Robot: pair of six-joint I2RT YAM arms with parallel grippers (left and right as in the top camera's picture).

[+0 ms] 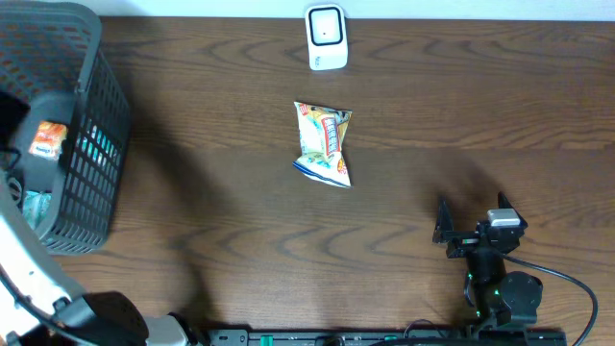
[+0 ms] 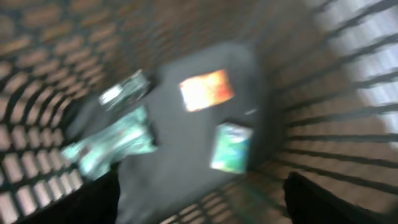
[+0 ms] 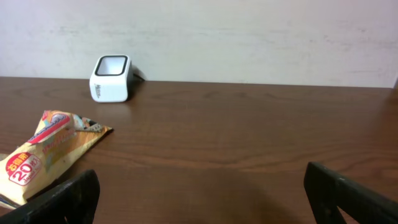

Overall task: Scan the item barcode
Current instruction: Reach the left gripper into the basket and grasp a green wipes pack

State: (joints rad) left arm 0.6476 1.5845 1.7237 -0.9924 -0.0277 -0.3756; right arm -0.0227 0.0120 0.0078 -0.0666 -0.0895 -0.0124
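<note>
Taking the snack packet as the item to be scanned: lying flat and slightly crumpled on the wood near the middle of the table, apart from the white scanner standing at the far edge, and well apart from the dark mesh basket on the left. Judging it as light, soft and crinkly, a puffed bag likely sliding on the smooth wood and giving under pressure, its contents probably crushing if squeezed hard. Suggesting a pinch on a sealed end or a side edge rather than across the belly, leaving the printed faces showing; not seeing any barcode from here. Holding the right gripper spread wide, low over the table, nothing between its fingers, the packet lying ahead and to its left. Hanging the left gripper inside the basket, fingers likewise apart and gripping nothing, above an orange packet, a green packet and a teal wrapper, all blurred.
</note>
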